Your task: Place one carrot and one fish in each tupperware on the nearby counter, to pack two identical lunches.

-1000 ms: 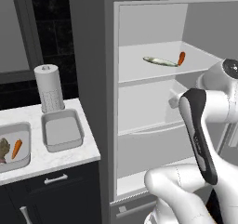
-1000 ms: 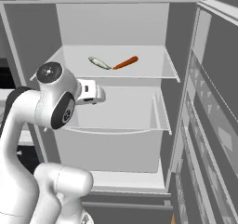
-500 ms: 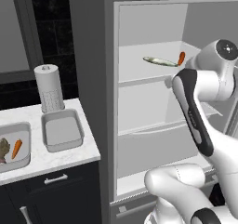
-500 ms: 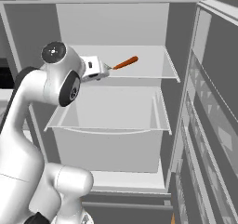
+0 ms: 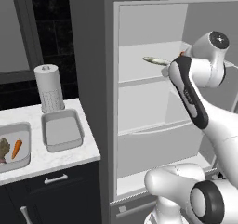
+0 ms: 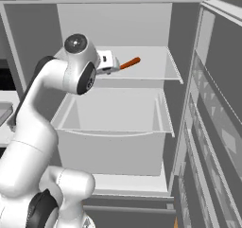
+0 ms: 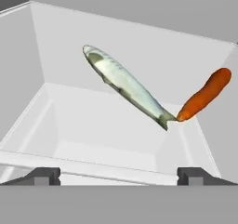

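Simulated kitchen, open fridge (image 6: pixel 118 104) with shelves, marble counter (image 5: pixel 51 155), dark cabinets (image 5: pixel 51 190)

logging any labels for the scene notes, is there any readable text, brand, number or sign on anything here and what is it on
None: no readable text, brand, number or sign in any view.
The white perforated cylinder, the empty shallow grey rectangular tupperware and the white marble-look counter bear no marks.
The silvery-green fish and orange carrot on the white fridge shelf carry no label.
The white robot arm's open gripper shows no lettering.
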